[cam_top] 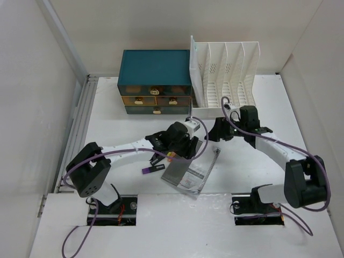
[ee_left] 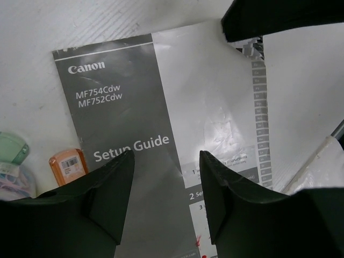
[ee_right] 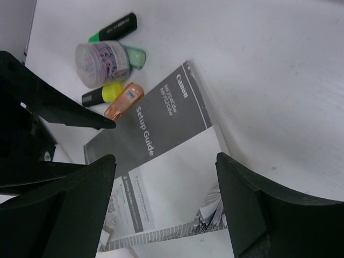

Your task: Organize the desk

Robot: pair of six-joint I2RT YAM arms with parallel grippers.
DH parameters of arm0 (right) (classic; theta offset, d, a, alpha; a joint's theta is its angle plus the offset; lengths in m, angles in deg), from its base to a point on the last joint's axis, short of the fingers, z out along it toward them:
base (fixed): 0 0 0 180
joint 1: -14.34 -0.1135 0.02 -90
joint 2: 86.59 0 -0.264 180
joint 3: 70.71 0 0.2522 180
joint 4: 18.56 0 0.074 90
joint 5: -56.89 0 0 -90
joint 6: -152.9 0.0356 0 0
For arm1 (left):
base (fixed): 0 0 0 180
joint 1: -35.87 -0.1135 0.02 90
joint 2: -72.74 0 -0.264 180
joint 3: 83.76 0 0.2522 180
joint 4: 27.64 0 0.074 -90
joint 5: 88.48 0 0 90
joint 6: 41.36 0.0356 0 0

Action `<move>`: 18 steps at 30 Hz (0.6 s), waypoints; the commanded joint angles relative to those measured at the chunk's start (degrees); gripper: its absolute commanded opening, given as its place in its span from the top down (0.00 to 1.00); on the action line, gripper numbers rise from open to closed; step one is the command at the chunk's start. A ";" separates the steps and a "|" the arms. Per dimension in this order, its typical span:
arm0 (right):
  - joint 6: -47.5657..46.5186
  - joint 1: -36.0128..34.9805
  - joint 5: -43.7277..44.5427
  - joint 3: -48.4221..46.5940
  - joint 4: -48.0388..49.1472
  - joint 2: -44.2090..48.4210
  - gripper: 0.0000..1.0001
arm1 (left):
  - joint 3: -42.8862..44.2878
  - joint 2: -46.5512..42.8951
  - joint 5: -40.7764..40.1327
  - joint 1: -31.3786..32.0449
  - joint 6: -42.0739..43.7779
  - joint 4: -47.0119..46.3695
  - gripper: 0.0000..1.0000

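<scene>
On the white desk (cam_top: 115, 126) lies a grey and white Canon setup guide booklet (cam_top: 189, 173). My left gripper (cam_top: 180, 150) hovers over the booklet's (ee_left: 129, 107) grey cover, and the left gripper (ee_left: 166, 180) has its jaws apart with only the flat cover showing between them. My right gripper (cam_top: 213, 131) is open above the booklet (ee_right: 161, 134) near its tabbed edge, where the pages fan up a little. Nothing is between the right gripper (ee_right: 165, 158) fingers.
A teal drawer box (cam_top: 156, 70) and a white slotted file rack (cam_top: 226, 70) stand at the back. Beside the booklet lie an orange correction tape (ee_right: 123, 101), a jar of paper clips (ee_right: 102, 64), a yellow highlighter (ee_right: 102, 94), a green highlighter (ee_right: 115, 27) and a purple marker (cam_top: 152, 169).
</scene>
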 commanded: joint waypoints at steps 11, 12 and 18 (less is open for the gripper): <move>-3.32 3.43 5.42 -3.61 -13.26 -3.58 0.21 | 0.30 4.86 -0.75 2.32 0.55 -0.59 0.53; -3.32 4.14 6.58 -3.61 -13.97 -3.05 0.21 | 0.30 5.47 -0.75 2.32 0.55 -0.59 0.53; -2.80 4.14 9.30 -4.84 -18.28 -3.65 0.21 | 1.36 6.71 -0.75 2.32 0.55 -0.59 0.53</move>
